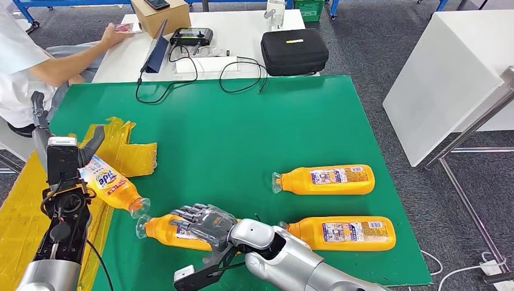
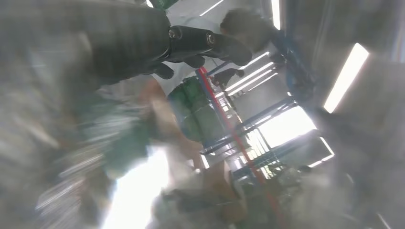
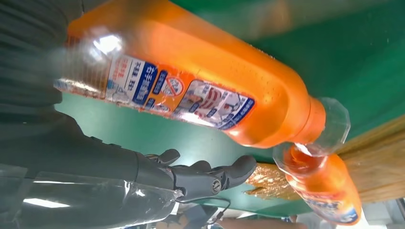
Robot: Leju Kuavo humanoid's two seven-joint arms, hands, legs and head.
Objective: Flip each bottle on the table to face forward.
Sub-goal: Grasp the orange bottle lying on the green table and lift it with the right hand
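The left hand [image 1: 63,159] is raised at the near left corner of the green table [image 1: 242,127] near the base end of an orange bottle [image 1: 113,183]. That bottle slants down and away from the hand, its clear cap pointing toward the middle of the table and its front label facing up. The left wrist view is badly blurred, so the finger positions there cannot be made out.

The right hand [image 1: 203,223] lies palm down on top of a second bottle [image 1: 162,232], its fingers draped over the body. In the right wrist view this bottle [image 3: 191,76] rests against the hand with its small-print back label showing, and the dark fingers [image 3: 210,172] reach out beside it; whether they clamp the bottle or only rest on it cannot be told. Its cap sits just beside the cap of the bottle by the left hand.

Just to the right of the right hand lies a third bottle [image 1: 342,233], and beyond it a fourth bottle [image 1: 327,180]. Both are on their sides, back labels up, caps pointing left.

Crumpled yellow sheeting [image 1: 124,148] lies under and beyond the left hand. A person [image 1: 24,66] sits past it at a white table [image 1: 242,36] with a black case [image 1: 294,51].
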